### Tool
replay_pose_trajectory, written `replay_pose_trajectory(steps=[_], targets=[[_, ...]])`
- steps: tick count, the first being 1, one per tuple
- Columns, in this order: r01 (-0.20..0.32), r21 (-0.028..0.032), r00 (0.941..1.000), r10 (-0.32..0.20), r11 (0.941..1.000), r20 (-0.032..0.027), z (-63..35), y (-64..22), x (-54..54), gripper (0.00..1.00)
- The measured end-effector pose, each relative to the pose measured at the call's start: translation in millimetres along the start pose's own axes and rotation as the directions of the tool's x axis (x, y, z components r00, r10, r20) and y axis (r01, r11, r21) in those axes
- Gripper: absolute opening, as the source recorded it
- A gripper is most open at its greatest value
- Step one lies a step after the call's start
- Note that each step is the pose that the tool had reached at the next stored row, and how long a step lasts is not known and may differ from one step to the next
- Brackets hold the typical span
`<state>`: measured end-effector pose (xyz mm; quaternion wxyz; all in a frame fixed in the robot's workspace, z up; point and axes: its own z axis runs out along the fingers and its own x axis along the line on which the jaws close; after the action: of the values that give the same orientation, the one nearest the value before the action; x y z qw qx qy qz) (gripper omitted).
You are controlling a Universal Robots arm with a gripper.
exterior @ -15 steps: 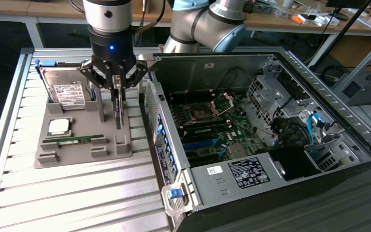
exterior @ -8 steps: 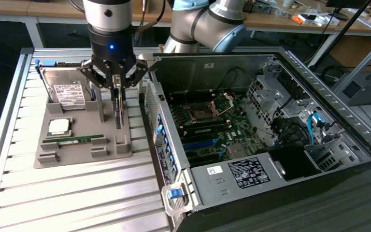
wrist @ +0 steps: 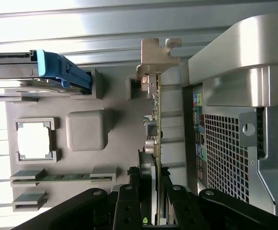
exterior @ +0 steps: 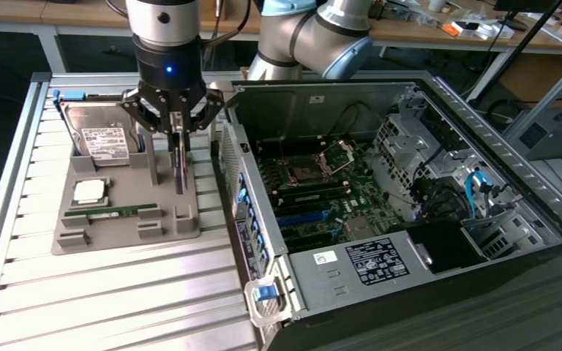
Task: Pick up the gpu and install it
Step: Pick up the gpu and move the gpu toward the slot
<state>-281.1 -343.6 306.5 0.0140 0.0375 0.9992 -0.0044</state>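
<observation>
A tray (exterior: 125, 238) lies on the counter (exterior: 115, 292), at the exterior view's left. The open computer case (exterior: 515, 183) sits just beside it to the right, with the motherboard (exterior: 330, 190) flat inside. On the tray, the hard drive (exterior: 100, 135) is at the far end, the processor (exterior: 90, 191) in front of it, and the memory stick (exterior: 115, 212) nearer still. The gpu (exterior: 178, 164) hangs on edge above the tray's case-side border. The hand (exterior: 175, 131) is directly above it, fingers pressed to both faces.
</observation>
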Motion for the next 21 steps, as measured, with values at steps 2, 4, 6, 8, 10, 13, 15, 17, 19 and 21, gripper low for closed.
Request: replay_pose_trajectory(steps=[2,4,6,8,10,13,15,17,19,21], targets=[[0.0,-0.0002,1.0,0.0,1.0,0.0001,-0.5,0.0,0.0,0.27],[0.0,-0.0001,1.0,0.0,1.0,0.0,-1.4,0.0,0.0,0.27],[0.0,-0.0001,1.0,0.0,1.0,0.0,-2.9,0.0,-0.1,0.27],[0.0,-0.0005,1.0,0.0,1.0,0.0001,-4.4,0.0,-0.1,0.27],[0.0,-0.0007,1.0,0.0,1.0,0.0002,-5.3,0.0,-0.2,0.27],[0.0,-0.0008,1.0,0.0,1.0,-0.0001,-6.5,0.0,-0.2,0.27],[0.0,-0.0013,1.0,0.0,1.0,0.0002,-7.0,0.0,-0.2,0.27],[0.0,-0.0014,1.0,0.0,1.0,0.0001,-7.4,0.0,-0.2,0.27],[0.0,-0.0014,1.0,0.0,1.0,0.0,-7.8,0.0,-0.2,0.27],[0.0,-0.0015,1.0,0.0,1.0,0.0,-8.2,0.0,-0.2,0.27]])
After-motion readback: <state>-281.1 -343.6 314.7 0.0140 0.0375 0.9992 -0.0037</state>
